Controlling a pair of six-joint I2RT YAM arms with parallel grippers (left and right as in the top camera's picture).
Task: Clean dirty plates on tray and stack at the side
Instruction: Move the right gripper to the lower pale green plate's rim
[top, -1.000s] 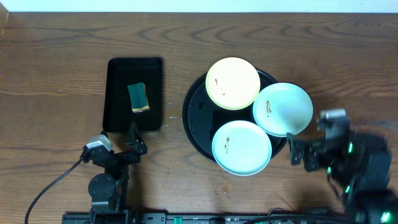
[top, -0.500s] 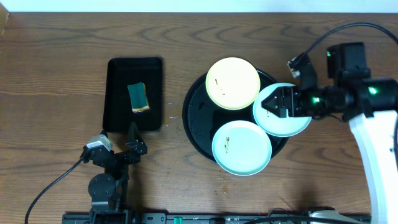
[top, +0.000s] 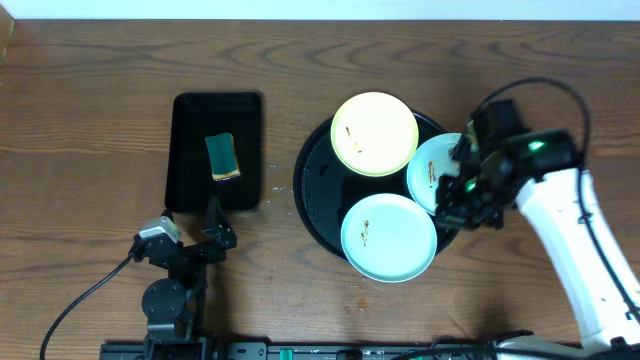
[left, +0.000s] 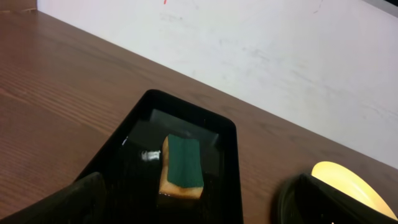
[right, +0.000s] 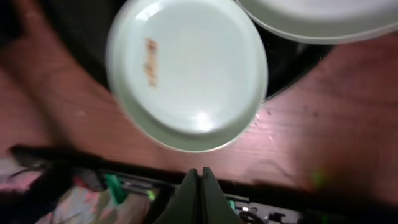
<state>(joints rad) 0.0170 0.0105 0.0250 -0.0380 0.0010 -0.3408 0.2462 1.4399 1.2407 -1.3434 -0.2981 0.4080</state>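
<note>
The round black tray (top: 318, 190) carries three plates. A pale yellow plate (top: 374, 133) lies at the back, a mint one (top: 388, 237) with a brown smear at the front, and another mint one (top: 428, 168) on the right rim. My right gripper (top: 455, 200) hovers over that right plate's near edge and hides part of it. In the right wrist view its fingers (right: 200, 180) are pressed together with nothing between them, just below the smeared front plate (right: 186, 81). My left gripper (top: 217, 228) rests open near the front left.
A rectangular black tray (top: 190, 150) on the left holds a green-topped sponge (top: 222, 157). The left wrist view shows that sponge (left: 182, 163) straight ahead. Bare wooden table surrounds both trays. A cable trails from the left arm's wrist camera.
My right arm swung in from the table's front right to above the right-hand plate, and its jaws went from open to shut. The left arm and the plates stayed put.
</note>
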